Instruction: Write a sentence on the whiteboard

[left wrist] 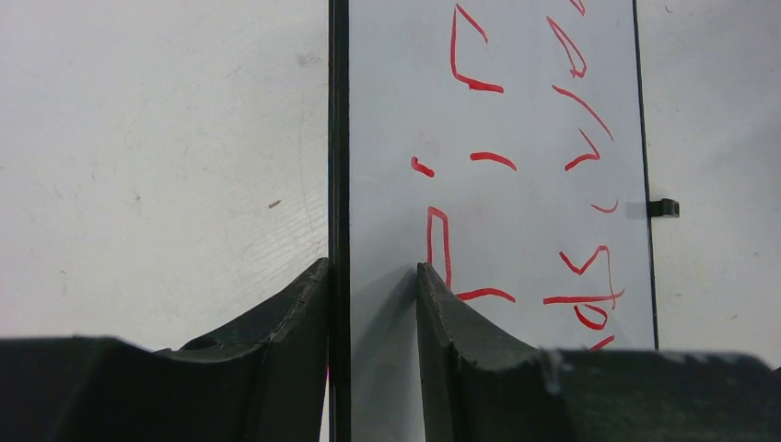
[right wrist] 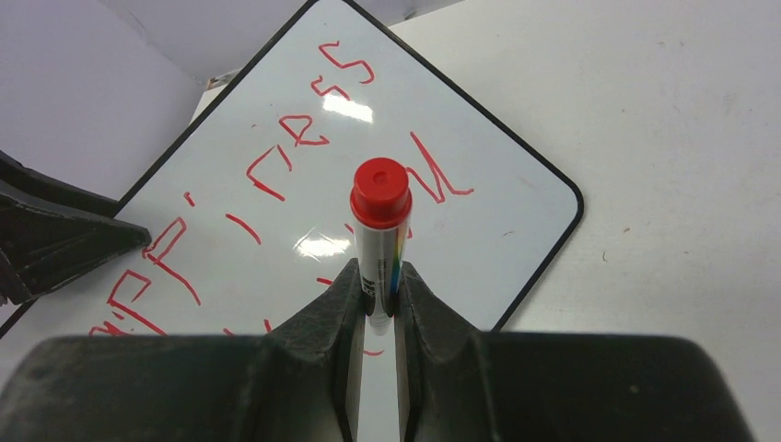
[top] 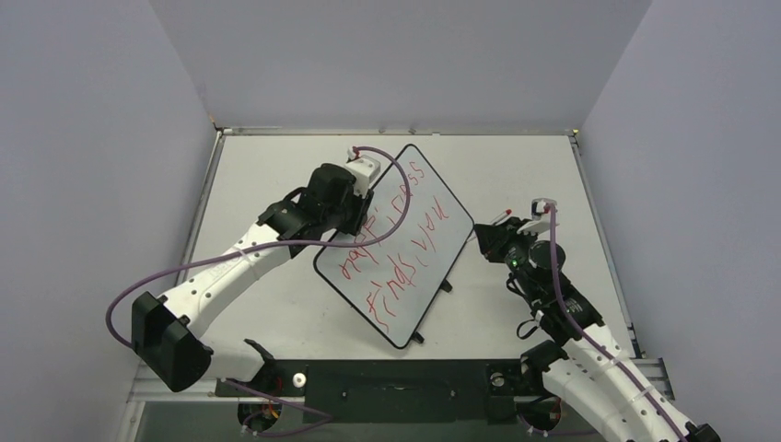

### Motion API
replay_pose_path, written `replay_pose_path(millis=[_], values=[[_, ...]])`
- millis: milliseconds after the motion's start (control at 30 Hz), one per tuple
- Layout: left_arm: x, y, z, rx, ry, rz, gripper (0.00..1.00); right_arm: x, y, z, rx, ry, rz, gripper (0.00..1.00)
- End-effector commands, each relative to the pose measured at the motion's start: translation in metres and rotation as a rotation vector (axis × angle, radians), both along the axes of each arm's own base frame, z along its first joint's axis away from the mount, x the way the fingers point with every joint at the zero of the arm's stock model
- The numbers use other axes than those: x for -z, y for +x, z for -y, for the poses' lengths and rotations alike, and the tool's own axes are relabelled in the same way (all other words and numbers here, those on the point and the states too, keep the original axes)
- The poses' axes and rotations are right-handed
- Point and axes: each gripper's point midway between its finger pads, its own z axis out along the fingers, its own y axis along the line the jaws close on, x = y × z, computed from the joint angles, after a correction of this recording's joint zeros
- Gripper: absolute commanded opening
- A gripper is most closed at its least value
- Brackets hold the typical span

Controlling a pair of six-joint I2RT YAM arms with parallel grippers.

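Observation:
The whiteboard (top: 419,295) lies slanted across the middle of the table. The sentence (top: 405,239) is red handwriting in two rough lines on it. My left gripper (top: 361,216) is shut on the board's upper left edge. In the left wrist view its fingers (left wrist: 299,304) straddle the black rim (left wrist: 338,138), with red strokes (left wrist: 479,157) beyond. My right gripper (top: 493,235) is just off the board's right corner, shut on a marker (top: 502,219). In the right wrist view the marker (right wrist: 379,235) stands between the jaws with its red end (right wrist: 380,191) pointing toward the camera, above the board (right wrist: 497,203).
Two small black clips (top: 446,286) sit on the board's lower right edge; one shows in the left wrist view (left wrist: 663,208). Grey walls close in the table on three sides. A black bar (top: 396,378) with the arm bases runs along the near edge.

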Motion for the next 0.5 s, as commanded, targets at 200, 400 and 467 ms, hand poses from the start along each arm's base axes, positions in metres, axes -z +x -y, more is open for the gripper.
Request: replay_pose_path(millis=[200, 400, 467], values=[[-0.009, -0.018, -0.009, 0.029, 0.114, 0.039, 0.00, -0.012, -0.010, 0.013, 0.039, 0.016, 0.051, 0.00], [-0.026, -0.031, -0.019, 0.012, 0.063, 0.067, 0.00, -0.011, -0.012, 0.015, 0.045, 0.011, 0.050, 0.00], [-0.031, -0.037, -0.024, 0.009, 0.048, 0.074, 0.00, -0.012, -0.012, 0.014, 0.044, 0.015, 0.052, 0.00]])
